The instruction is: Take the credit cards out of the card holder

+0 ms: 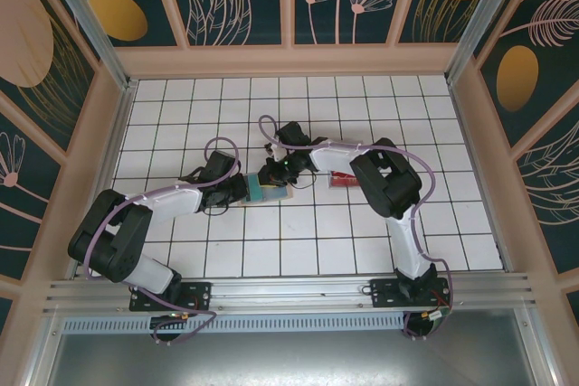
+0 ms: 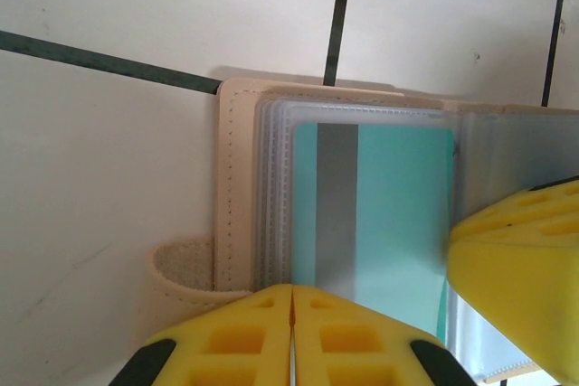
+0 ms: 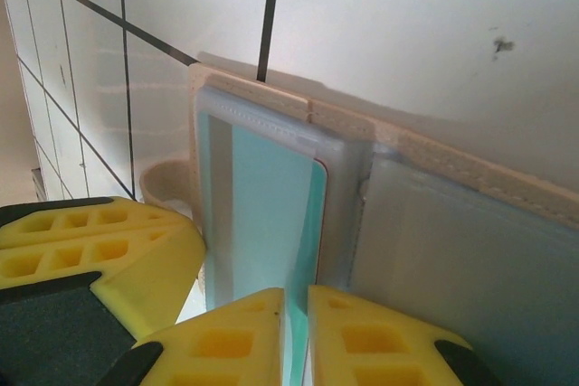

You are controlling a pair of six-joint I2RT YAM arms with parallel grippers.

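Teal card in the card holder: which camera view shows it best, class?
Left wrist view: the teal card faces the camera, its grey stripe plain through the clear sleeve. The right wrist view shows the card slanted. The top view gives a small teal patch.

The tan card holder lies open and flat just beyond the left jaws — a teal, grey-striped credit card sits in its clear sleeve.

No writing or number is legible on the card holder or card.
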